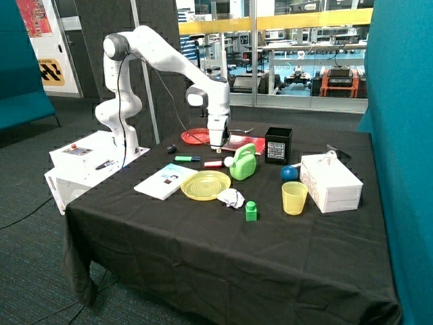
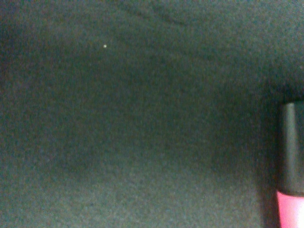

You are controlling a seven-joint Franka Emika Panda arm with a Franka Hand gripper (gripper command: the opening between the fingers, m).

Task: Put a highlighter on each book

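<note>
The white book [image 1: 165, 181] with a light-blue patch lies near the table's left edge, with nothing on it. The red book [image 1: 245, 143] lies at the back, partly hidden by the green watering can [image 1: 243, 162]. A green highlighter [image 1: 187, 159] and a pink highlighter with a black cap [image 1: 214, 163] lie on the black cloth between the books. My gripper [image 1: 217, 145] hangs low over the cloth just behind the pink highlighter, next to the red book. In the wrist view only cloth shows, with the pink highlighter [image 2: 290, 180] at the edge.
A round red plate [image 1: 195, 136] sits behind the gripper. A yellow plate [image 1: 205, 184], crumpled paper [image 1: 231, 198], green block [image 1: 251, 211], yellow cup [image 1: 294, 198], blue ball [image 1: 289, 172], white box [image 1: 330, 183] and black box [image 1: 278, 145] stand around.
</note>
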